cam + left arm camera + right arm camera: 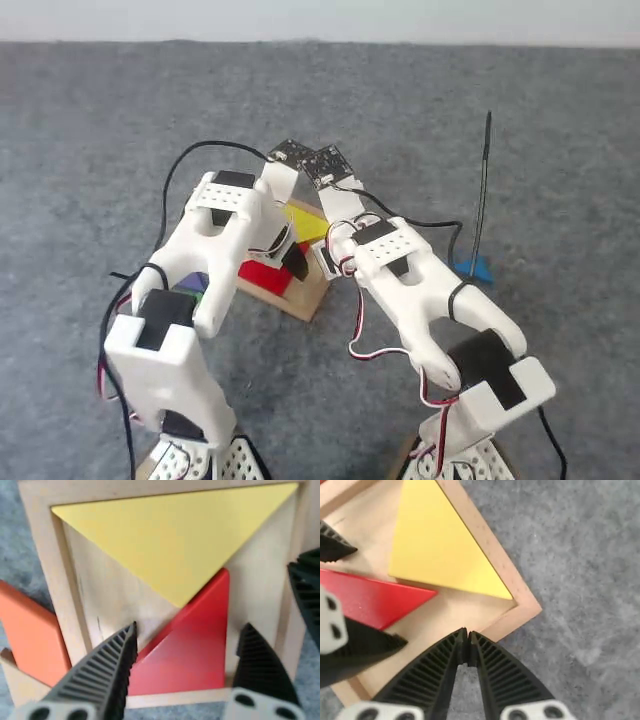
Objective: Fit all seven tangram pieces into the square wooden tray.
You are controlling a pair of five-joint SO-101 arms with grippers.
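Note:
The square wooden tray (pixel 45 570) holds a large yellow triangle (pixel 175 540) along one side, and a red triangle (pixel 195 650) whose long edge meets the yellow one's apex. My left gripper (pixel 187 650) hangs open just over the tray, one finger on each side of the red triangle. My right gripper (pixel 468 636) is shut and empty above the tray's corner (pixel 520 597), close to the yellow triangle (pixel 440 545) and the red triangle (pixel 370 602). In the high view both grippers meet over the tray (pixel 305 300). An orange piece (pixel 30 635) lies just outside the tray's rim.
A blue piece (pixel 478 268) lies on the grey carpet to the right of the right arm, by a thin black rod (pixel 484 190). Purple and green pieces (pixel 195 285) peek from under the left arm. Cables and small circuit boards (pixel 315 160) sit behind the tray.

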